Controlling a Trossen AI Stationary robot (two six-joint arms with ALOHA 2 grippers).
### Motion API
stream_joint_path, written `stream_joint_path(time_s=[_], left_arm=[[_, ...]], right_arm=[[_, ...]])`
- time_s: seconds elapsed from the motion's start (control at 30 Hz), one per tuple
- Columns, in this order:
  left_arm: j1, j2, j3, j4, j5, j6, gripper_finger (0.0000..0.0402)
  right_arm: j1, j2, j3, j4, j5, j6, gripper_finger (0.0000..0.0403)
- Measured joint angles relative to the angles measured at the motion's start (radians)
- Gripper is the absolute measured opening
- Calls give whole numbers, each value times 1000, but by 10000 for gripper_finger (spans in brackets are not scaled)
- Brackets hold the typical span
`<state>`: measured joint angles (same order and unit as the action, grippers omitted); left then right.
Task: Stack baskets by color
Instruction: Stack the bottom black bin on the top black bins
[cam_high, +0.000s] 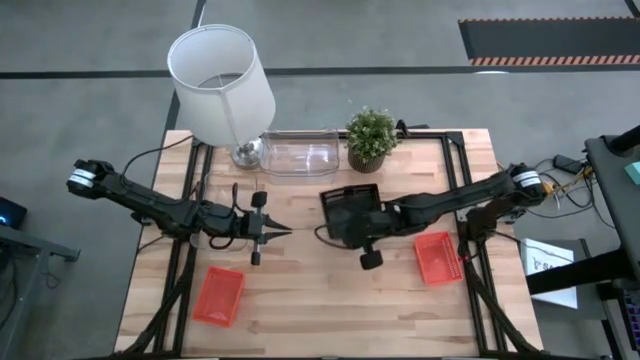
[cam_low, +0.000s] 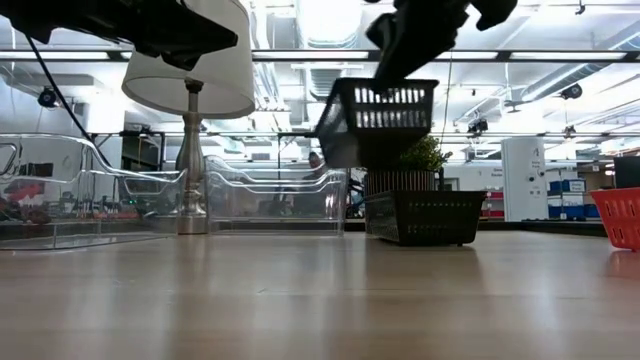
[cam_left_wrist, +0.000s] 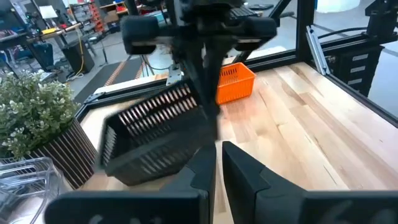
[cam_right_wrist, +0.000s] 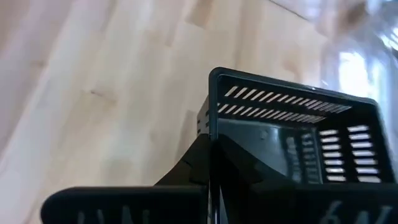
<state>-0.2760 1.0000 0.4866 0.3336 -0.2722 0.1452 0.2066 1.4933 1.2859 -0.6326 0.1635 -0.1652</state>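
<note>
The right hand (cam_high: 345, 225) is closed on the wall of a black basket (cam_high: 351, 214), its two fingers pinched on the rim with the wall between them, as the right wrist view shows at close range (cam_right_wrist: 292, 134). The low view shows this basket (cam_low: 380, 122) raised clear of the tabletop (cam_high: 300, 300) and tilted, with another black basket below it. From above it sits near the middle of the tabletop, slightly toward the right side and the far edge.

A second black basket (cam_low: 425, 216) rests flat on the tabletop in the low view, just below the raised one and in front of the potted plant (cam_high: 371, 137); the two do not touch. In the high view it cannot be made out apart from the raised one.

The left hand (cam_high: 272, 230) hangs over the middle-left of the tabletop, fingers drawn together to a point and holding nothing. It points toward the raised basket but stands apart from it.

A red-orange basket (cam_high: 219, 295) lies near the front-left corner. Another red-orange basket (cam_high: 438, 257) lies toward the right edge, just beside the right arm. Clear baskets (cam_high: 299, 154) stand at the far edge between the lamp (cam_high: 221, 85) and the plant; how many are nested there cannot be told from above.
</note>
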Motion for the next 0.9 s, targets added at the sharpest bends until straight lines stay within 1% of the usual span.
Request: stream_joint_path(time_s=[0.13,0.3,0.47,0.6,0.7,0.9], left_arm=[[0,0,0,-1,-2,0,10],[0,0,-1,0,-6,0,10],[0,0,-1,1,-11,0,10],[0,0,-1,4,-38,-5,10],[1,0,-1,4,-56,-6,10],[1,0,2,6,-78,-6,10]], right_arm=[[-4,-39,-44,-31,60,71,9],[-14,-74,-141,-23,122,104,9],[-41,-98,-254,78,127,96,9],[-59,-100,-311,129,126,86,11],[-67,-99,-330,154,127,85,22],[-75,-99,-344,175,127,76,59]])
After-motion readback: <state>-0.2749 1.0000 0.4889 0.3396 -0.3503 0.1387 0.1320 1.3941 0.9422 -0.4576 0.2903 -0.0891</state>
